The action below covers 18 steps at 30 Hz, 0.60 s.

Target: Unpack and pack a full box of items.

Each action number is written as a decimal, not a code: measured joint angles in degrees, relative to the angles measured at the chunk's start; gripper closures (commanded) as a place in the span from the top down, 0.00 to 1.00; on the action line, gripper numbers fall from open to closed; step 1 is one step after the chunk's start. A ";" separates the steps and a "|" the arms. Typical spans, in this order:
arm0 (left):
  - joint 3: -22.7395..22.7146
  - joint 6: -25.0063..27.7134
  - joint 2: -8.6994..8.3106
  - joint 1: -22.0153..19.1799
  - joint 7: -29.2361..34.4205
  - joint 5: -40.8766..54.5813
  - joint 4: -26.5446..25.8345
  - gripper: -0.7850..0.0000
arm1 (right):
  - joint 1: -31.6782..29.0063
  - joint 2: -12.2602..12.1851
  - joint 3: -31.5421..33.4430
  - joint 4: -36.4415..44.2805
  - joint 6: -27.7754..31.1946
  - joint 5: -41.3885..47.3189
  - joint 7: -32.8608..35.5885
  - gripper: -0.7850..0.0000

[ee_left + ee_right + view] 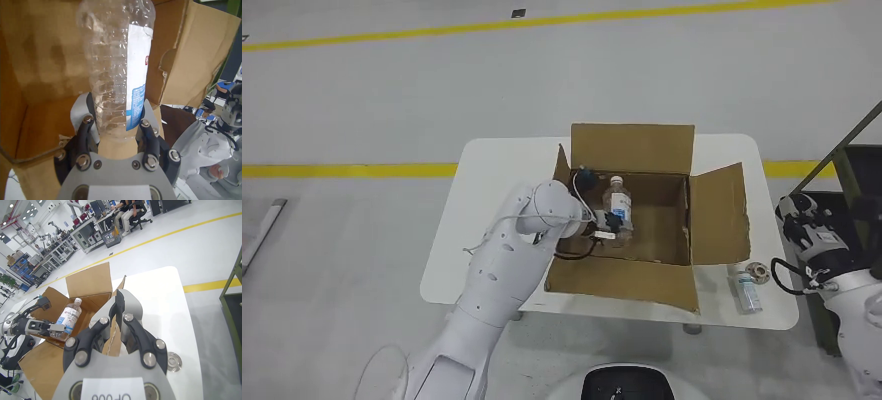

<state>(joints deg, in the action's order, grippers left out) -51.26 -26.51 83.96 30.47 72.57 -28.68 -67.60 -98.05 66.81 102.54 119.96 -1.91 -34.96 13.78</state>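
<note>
An open cardboard box (632,148) stands in the middle of the white table (492,200). My left gripper (117,121) is shut on the base end of a clear plastic bottle (117,66) with a white and blue label. It holds the bottle (618,205) tilted inside the box, cap toward the rear flap. From the right wrist view the bottle (70,317) and left gripper (56,330) sit over the box (88,283). My right gripper (118,298) is shut and empty, off the table's right side.
A small bottle (748,292) lies on the table right of the box, beside a round metal disc (757,270) (174,362). A green shelf frame (852,150) stands just past the right end. Bare tabletop lies left of the box.
</note>
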 measured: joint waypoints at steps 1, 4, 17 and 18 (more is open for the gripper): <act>0.59 -1.13 0.17 -0.50 0.72 0.00 0.83 0.00 | -0.05 0.02 0.03 0.12 0.02 0.00 0.00 0.00; 2.71 -2.47 0.63 -1.93 2.70 -0.17 3.60 0.00 | -0.13 0.08 0.11 0.23 0.14 0.04 -0.03 0.00; 8.86 -2.98 3.00 -7.73 2.08 0.53 13.23 1.00 | 0.20 0.26 0.43 0.23 0.12 -0.48 0.52 0.00; 9.02 -2.86 3.08 -8.04 1.87 0.26 12.97 1.00 | 0.32 0.26 0.39 0.07 0.04 -0.57 0.80 0.02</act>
<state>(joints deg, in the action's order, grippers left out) -42.24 -29.37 87.05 22.44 74.44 -28.42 -54.63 -97.73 67.07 102.94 120.02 -1.87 -35.53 14.58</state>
